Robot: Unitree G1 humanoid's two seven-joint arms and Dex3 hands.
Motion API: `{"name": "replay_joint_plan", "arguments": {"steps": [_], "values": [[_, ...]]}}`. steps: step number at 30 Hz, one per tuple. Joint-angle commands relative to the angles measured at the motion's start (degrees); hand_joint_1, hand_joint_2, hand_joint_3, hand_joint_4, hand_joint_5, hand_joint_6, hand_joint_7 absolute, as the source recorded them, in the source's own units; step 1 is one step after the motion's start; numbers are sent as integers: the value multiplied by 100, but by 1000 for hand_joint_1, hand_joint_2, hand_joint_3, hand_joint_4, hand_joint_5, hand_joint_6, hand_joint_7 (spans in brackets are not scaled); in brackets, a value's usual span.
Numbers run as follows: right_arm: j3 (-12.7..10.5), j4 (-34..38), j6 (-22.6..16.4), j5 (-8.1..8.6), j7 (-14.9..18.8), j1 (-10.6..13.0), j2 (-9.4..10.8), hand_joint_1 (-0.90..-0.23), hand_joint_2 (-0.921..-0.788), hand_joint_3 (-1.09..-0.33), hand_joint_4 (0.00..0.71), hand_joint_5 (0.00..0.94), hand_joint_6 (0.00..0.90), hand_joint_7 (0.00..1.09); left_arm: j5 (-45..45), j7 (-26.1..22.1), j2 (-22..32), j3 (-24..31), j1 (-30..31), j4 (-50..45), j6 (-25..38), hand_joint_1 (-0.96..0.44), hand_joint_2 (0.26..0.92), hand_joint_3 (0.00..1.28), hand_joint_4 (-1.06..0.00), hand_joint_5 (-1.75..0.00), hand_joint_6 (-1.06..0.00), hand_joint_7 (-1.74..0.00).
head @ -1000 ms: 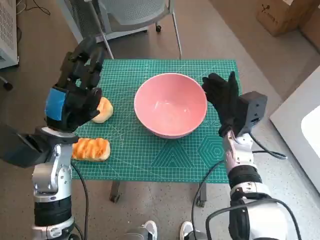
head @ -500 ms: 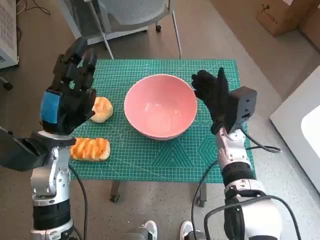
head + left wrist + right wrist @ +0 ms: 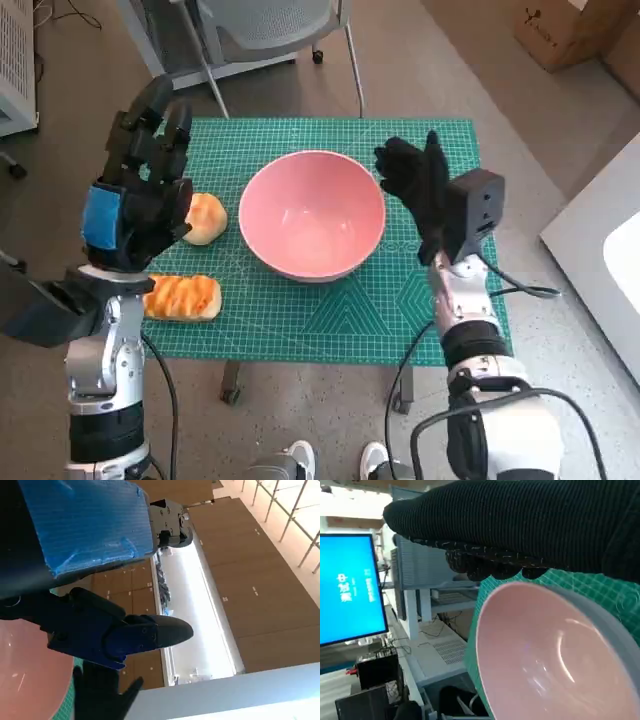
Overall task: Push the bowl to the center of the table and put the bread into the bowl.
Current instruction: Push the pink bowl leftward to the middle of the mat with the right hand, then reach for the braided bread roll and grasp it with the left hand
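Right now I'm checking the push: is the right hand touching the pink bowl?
Touching. In the head view the right hand is right beside the rim of the pink bowl, and the bowl has moved left along with it.

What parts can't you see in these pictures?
- Round bread: the left hand covers its near edge in the head view.
- Long bread: the left forearm hides one end in the head view.
- Pink bowl: where the right hand touches its rim is unclear in the head view; the right wrist view cuts the bowl off.
- Both breads: missing from both wrist views.
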Motion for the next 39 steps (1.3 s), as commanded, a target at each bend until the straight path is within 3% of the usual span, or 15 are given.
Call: {"name": "replay_joint_plan", "arguments": {"steps": [1, 5, 13, 17, 22, 25, 32, 36, 39], "values": [[-103, -198, -283, 125, 164, -35, -184, -584, -921, -760, 209, 7, 342, 29, 76, 18, 27, -34, 36, -65, -25, -724, 921, 441, -69, -15, 1, -424], [-228, -607, -825, 359, 443, 22, -233, -610, -921, -721, 217, 8, 341, 28, 95, 8, 44, -55, -18, -43, -15, -734, 921, 445, -69, -14, 1, -424], [-347, -1603, -1770, 1043, 1575, 270, -162, -610, -921, -666, 228, 7, 350, 29, 109, -106, 101, -84, -90, 41, -65, -728, 921, 450, -67, -12, 1, -421], [-308, -1895, -1960, 1225, 1916, 367, -211, -602, -921, -638, 224, 4, 347, 26, 99, -190, 144, -58, -91, 53, -68, -727, 921, 455, -66, -10, 1, -415], [-317, -2311, -1851, 1552, 2267, 530, -217, -613, -921, -576, 227, 4, 370, 33, 77, -318, 260, 5, -42, 26, -35, -722, 921, 456, -65, -9, 1, -410], [-285, -2604, -1779, 1670, 2367, 655, -205, -622, -921, -548, 233, 6, 392, 41, 70, -393, 375, 35, 15, -56, 23, -720, 921, 455, -65, -9, 1, -409], [-146, -3272, -1675, 1750, 2407, 969, -150, -623, -921, -529, 250, 11, 413, 44, 88, -644, 810, 111, 220, -407, 208, -732, 921, 456, -74, -12, 1, -408], [-111, -3379, -1642, 1769, 2400, 1031, -155, -622, -921, -525, 254, 10, 418, 42, 237, -777, 1193, 138, 421, -761, 380, -709, 921, 369, -77, -12, 1, -411], [-106, -3372, -1652, 1783, 2405, 1043, -160, -621, -921, -524, 254, 9, 416, 38, 841, -747, 1661, 74, 688, -1232, 589, -551, 817, 264, -78, -11, 1, -422]]}}
